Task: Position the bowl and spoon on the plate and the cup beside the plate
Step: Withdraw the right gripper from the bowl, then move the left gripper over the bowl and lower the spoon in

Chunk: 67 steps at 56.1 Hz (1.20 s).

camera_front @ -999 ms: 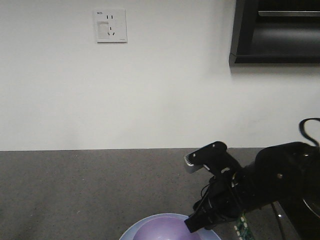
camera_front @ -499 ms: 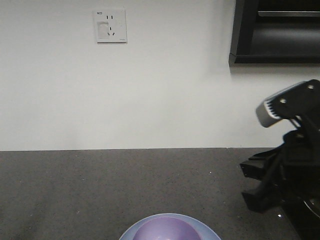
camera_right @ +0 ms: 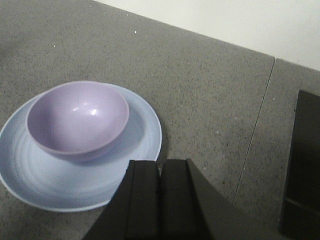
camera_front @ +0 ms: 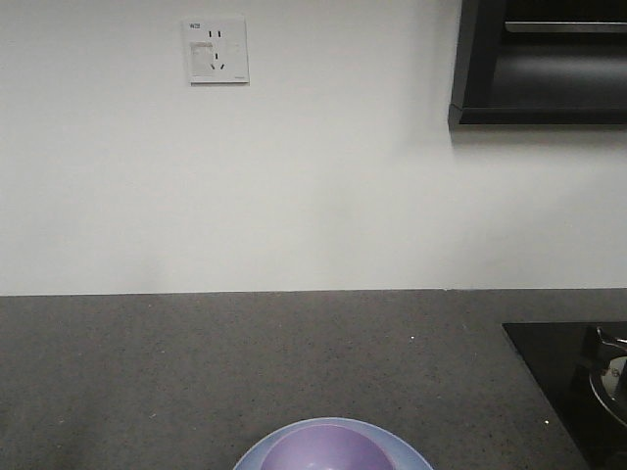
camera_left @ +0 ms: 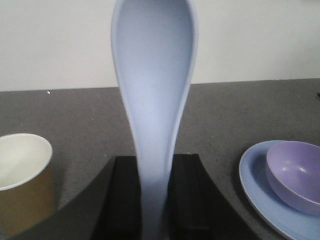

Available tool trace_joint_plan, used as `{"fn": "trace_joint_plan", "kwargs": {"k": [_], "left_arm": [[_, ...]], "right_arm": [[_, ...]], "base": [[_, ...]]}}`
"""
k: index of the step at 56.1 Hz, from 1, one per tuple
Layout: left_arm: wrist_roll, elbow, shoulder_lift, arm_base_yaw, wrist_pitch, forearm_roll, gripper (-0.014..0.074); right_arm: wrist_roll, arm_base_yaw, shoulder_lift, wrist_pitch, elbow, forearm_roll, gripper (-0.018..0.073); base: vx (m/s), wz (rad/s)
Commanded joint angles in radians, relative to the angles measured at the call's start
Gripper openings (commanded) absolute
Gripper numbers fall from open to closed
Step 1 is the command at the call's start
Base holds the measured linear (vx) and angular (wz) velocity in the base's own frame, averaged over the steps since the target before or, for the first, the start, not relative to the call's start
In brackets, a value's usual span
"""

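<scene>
Two things are cut off in the front view: only the far rim of the plate (camera_front: 409, 458) and the top of the bowl (camera_front: 328, 452) show at the bottom edge. From the left wrist, the cup (camera_left: 22, 170) is clipped by the left and bottom edges. It stands open side up, well apart from the plate, which runs off the right side with the bowl sitting in it. The left gripper (camera_left: 152, 200) is clamped on the handle of the spoon (camera_left: 152, 75), which stands upright with its hollow toward the camera. The end of the handle is hidden between the fingers. The right gripper (camera_right: 160, 200) hangs near the plate's rim, jaws pressed together. The counter (camera_front: 147, 372) is dark grey speckled stone with a thin seam (camera_right: 255, 130). A black cooktop (camera_front: 558, 372) lies at its right end, with a gas burner on it. Behind is a white wall (camera_front: 323, 196) with a socket (camera_front: 216, 49) and a dark shelf (camera_front: 539, 64).
</scene>
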State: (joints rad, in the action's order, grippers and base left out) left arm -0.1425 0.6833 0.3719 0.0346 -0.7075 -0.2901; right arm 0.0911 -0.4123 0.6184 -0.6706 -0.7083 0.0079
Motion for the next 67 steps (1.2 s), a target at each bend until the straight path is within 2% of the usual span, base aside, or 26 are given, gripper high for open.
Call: {"fn": "trace_joint_plan", "kwargs": {"k": [1,4,9,12,19,30,46,51,59,67], "left_arm": [[-0.055,0.045,0.100,0.005,0.041,-0.103,0.0003],[-0.129,0.073,0.169,0.005,-0.009,-0.160,0.0003],[-0.307,0.141,0.309,0.017,-0.101,-0.260,0.0003],[-0.379,0.185,0.383,0.026,-0.146,-0.321,0.0003],[-0.450,0.294,0.551,0.045,-0.226,-0.419,0.0003],[-0.450,0.430,0.760,0.134,-0.276,-0.435,0.0003],[-0.425,0.542,0.994,0.366,-0.276,-0.435,0.0003],[-0.421,0.571,1.055,0.420,-0.275,-0.435,0.0003],[-0.408,0.613,1.135,0.490,-0.277,-0.434,0.0003],[-0.391,0.631,1.193,0.531,-0.261,-0.429,0.0013]], "right_arm": [[0.000,0.001,-0.031,0.089,0.006,-0.019,-0.0010],[0.000,0.001,-0.037,0.086,0.014,-0.021,-0.0009],[0.000,0.001,-0.037,0.084,0.014,-0.030,-0.0009],[0.000,0.001,-0.037,0.090,0.014,-0.035,-0.0009],[0.000,0.001,-0.037,0.100,0.014,-0.037,-0.0009],[0.000,0.001,-0.037,0.102,0.014,-0.039,-0.0009],[0.000,0.001,-0.037,0.101,0.014,-0.039,-0.0008],[0.000,0.001,-0.037,0.101,0.014,-0.039,-0.0008],[0.000,0.001,-0.037,0.100,0.014,-0.038,-0.0008],[-0.002,0.001,-0.037,0.095,0.014,-0.038,-0.0008]], "base": [[0.00,0.00],[0.00,0.00],[0.00,0.00],[0.00,0.00],[0.00,0.00],[0.00,0.00],[0.00,0.00],[0.00,0.00],[0.00,0.00],[0.00,0.00]]}}
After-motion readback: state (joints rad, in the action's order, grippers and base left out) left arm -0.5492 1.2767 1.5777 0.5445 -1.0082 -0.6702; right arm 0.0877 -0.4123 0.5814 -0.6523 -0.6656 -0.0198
